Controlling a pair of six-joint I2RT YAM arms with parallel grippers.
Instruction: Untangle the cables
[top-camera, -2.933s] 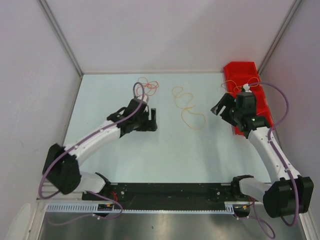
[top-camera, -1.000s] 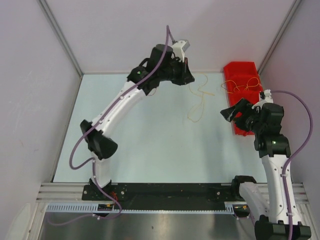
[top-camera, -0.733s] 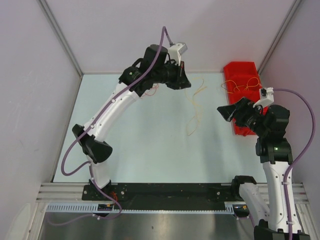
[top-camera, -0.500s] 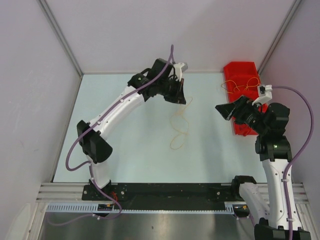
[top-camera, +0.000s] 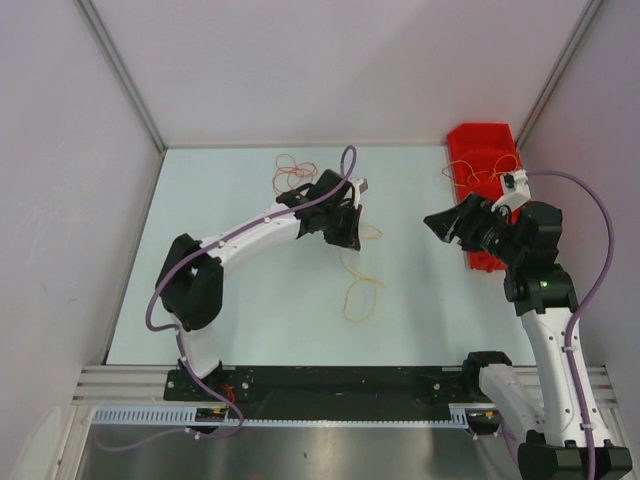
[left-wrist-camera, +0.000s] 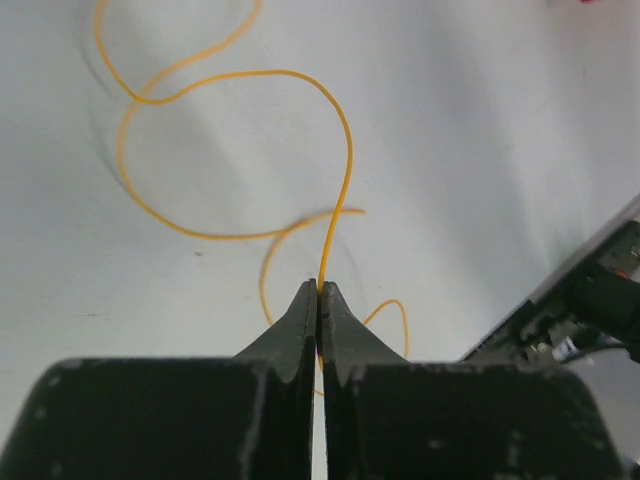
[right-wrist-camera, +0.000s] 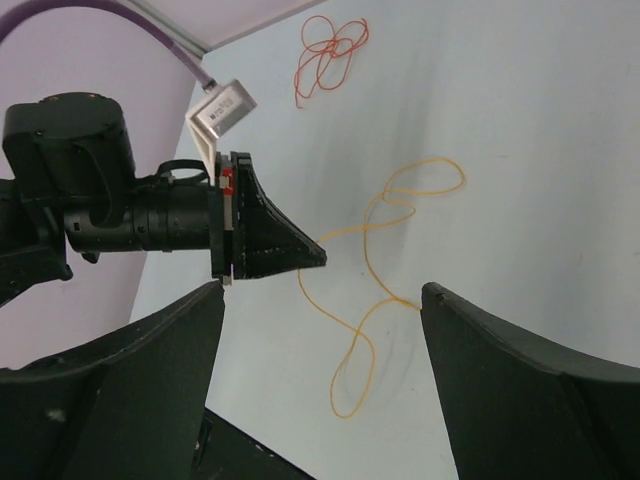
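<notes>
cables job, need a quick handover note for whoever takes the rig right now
Left gripper: shut on the yellow cable, which trails loose over the table.
Right gripper: open, holding nothing, near the red bin.
Red tangle: bunched at the table's far side, apart from the yellow cable.
Thin cable loops lie in the red bin.
Done: yellow cable separated. Left: the red tangle.

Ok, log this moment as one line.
left jaws: shut on orange-yellow cable | right jaws: open, empty | red cable bunch: lying apart | red bin: holds cables
</notes>
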